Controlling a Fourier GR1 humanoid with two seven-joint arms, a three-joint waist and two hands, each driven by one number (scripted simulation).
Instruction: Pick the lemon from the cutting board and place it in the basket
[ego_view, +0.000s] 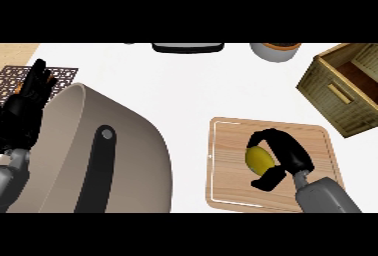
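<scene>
In the head view, a pale wooden cutting board with a thin white line near its rim lies on the white table, toward the lower right. On the board sits the yellow oval lemon, and the black right hand is curled round it: fingers arch over the lemon's top and far side, the thumb hooks in beneath it, so the hand has hold of the fruit, which is not clear of the board as far as can be told. The grey forearm runs off to the lower right.

Up and right of the board stands a square olive-brown wooden box, turned at an angle; its inside shows only dark brown wall and floor, nothing in it. The lemon is well apart from it.

At the left edge the black left hand rests, fingers straight and pointing up, holding nothing, over a dark patterned mat. The large beige rounded basket with a black strap fills the lower left.
</scene>
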